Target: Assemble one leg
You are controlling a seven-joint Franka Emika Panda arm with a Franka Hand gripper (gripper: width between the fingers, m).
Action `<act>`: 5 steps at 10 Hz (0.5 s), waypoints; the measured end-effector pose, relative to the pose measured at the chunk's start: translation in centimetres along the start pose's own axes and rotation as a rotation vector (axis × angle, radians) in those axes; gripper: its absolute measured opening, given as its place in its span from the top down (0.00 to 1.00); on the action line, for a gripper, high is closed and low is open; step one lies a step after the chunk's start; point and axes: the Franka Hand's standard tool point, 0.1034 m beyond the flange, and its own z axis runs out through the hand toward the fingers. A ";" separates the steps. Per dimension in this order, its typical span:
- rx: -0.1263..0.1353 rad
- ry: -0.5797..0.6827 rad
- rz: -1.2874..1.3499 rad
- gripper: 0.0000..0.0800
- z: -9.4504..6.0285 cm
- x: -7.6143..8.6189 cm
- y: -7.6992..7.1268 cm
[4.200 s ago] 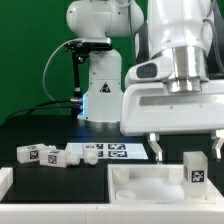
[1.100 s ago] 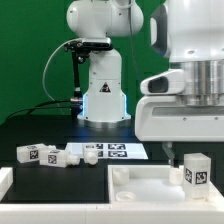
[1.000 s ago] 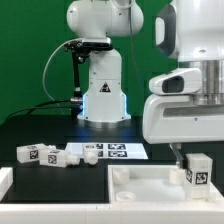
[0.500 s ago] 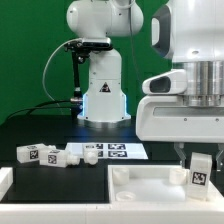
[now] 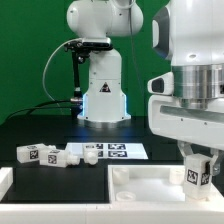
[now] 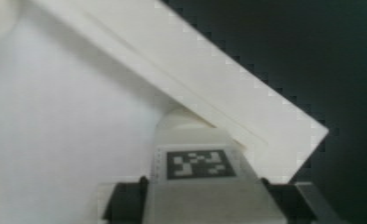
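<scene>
One leg (image 5: pixel 199 171), a small white post with a black-and-white tag, stands slightly tilted on the right part of the white tray-like panel (image 5: pixel 122 176). My gripper (image 5: pixel 200 160) is down over it, with a finger on each side. In the wrist view the leg (image 6: pixel 205 160) sits between the two dark fingers (image 6: pixel 130 201), which press on its sides next to the panel's raised rim (image 6: pixel 180 70). The gripper (image 6: pixel 212 206) is shut on the leg. Three other legs (image 5: pixel 35 153) (image 5: pixel 61 158) (image 5: pixel 91 155) lie on the black table at the exterior view's left.
The marker board (image 5: pixel 117 151) lies flat behind the panel. The robot base (image 5: pixel 100 90) stands at the back with cables running to its left. A white rim piece (image 5: pixel 5 180) shows at the lower left edge.
The gripper has come down from above and to the left and settled over the leg on the panel's right. The leg has tipped slightly between the fingers.
</scene>
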 end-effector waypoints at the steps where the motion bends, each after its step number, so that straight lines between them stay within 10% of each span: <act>1: 0.020 -0.004 0.086 0.64 0.0 0.0 0.1; 3: 0.019 -0.003 0.037 0.64 0.0 0.0 0.1; 5: 0.022 0.008 -0.342 0.30 -0.3 0.5 0.0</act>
